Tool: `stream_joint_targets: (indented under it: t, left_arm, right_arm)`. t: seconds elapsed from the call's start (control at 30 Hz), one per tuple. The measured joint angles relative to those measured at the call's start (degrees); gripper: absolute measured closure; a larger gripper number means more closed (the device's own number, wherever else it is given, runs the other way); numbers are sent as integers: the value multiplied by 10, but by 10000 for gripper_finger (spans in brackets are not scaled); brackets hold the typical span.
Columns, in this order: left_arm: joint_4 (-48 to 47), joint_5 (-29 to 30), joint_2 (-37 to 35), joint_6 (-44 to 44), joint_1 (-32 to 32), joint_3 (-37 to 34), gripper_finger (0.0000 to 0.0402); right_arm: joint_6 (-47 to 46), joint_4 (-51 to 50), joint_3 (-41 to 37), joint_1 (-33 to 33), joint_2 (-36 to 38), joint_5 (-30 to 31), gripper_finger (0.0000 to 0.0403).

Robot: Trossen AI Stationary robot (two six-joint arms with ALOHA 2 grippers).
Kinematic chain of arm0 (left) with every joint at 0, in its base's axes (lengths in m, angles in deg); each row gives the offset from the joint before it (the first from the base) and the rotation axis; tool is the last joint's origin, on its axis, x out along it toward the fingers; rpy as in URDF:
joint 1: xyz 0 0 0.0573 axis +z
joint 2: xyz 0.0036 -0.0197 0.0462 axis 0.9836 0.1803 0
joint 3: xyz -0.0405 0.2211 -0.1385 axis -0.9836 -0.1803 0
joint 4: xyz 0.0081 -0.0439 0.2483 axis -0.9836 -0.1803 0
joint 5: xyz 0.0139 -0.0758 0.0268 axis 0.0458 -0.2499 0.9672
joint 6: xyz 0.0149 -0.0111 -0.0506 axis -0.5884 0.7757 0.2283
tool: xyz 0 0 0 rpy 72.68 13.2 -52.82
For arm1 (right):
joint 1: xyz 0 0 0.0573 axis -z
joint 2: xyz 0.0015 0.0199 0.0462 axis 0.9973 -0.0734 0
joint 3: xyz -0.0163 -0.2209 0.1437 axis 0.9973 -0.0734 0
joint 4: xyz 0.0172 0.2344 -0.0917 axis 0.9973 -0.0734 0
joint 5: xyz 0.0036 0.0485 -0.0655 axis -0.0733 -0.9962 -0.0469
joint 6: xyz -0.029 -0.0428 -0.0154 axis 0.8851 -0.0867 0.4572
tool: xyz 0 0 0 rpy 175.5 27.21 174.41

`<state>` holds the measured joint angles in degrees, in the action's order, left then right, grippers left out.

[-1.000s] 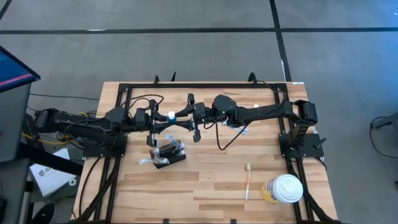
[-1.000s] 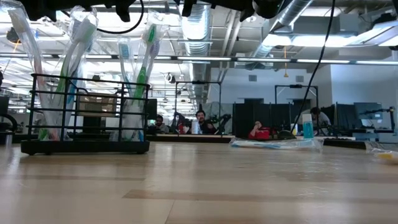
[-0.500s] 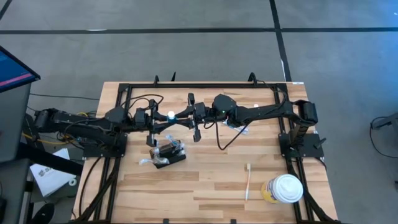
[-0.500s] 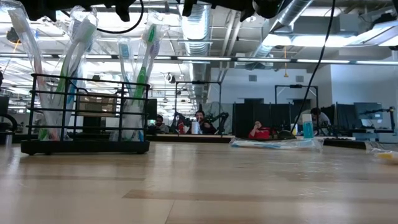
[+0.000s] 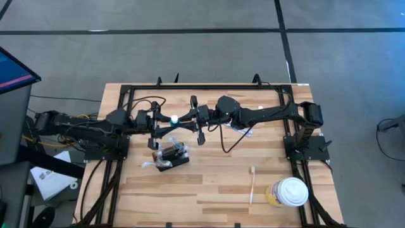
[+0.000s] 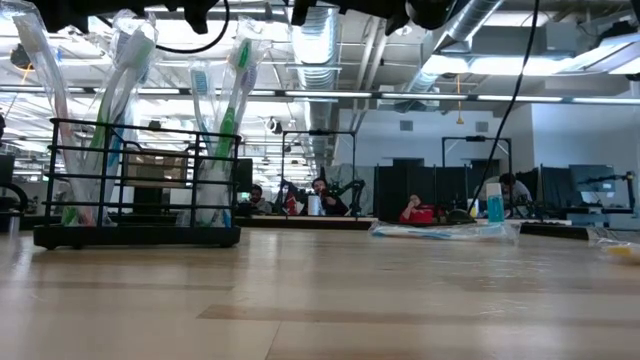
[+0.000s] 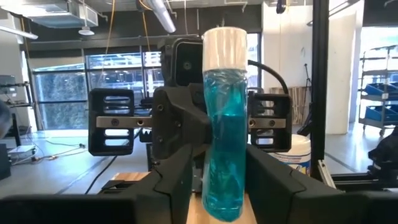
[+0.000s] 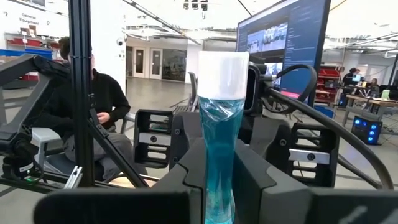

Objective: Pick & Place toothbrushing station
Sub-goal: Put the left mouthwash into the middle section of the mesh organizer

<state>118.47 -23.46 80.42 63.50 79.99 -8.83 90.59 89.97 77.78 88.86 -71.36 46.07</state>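
your two grippers meet mid-air above the table's far middle, a handover. the right gripper (image 5: pixel 190 118) pinches a slim clear bottle of blue liquid (image 7: pixel 224 149), white-capped; the left gripper (image 5: pixel 166 122) looks parted beside it. the black wire toothbrushing station (image 5: pixel 172 156) stands just nearer, holding wrapped toothbrushes.

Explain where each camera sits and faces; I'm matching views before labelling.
High: overhead, looking down at table; both arms show.
Low: table height, looking across past holder; arm parts at top.
Left wrist: faces bottle and right arm; left end effector in foreground.
Right wrist: faces bottle and left arm; right end effector in foreground.
Shared: both wrist views see the bottle.
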Motion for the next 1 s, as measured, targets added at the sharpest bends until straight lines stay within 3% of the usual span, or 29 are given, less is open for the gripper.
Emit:
stream_joint_targets:
  t: [0.17, 0.5, 0.77, 1.0]
  left_arm:
    - [-40, -10, -26, 29, 0, 1, 273]
    - [-336, -9, -52, 60, 0, 144, 284]
    - [-584, -10, 17, 90, 0, 318, 287]
    - [-824, -21, 149, 122, 8, 526, 288]
  right_arm:
    - [-2, -16, 0, -1, 0, -2, 368]
    - [-1, -65, -1, -1, -1, -2, 368]
    - [-1, -85, -1, -1, -1, 0, 368]
    - [0, -95, -2, -2, -1, -1, 368]
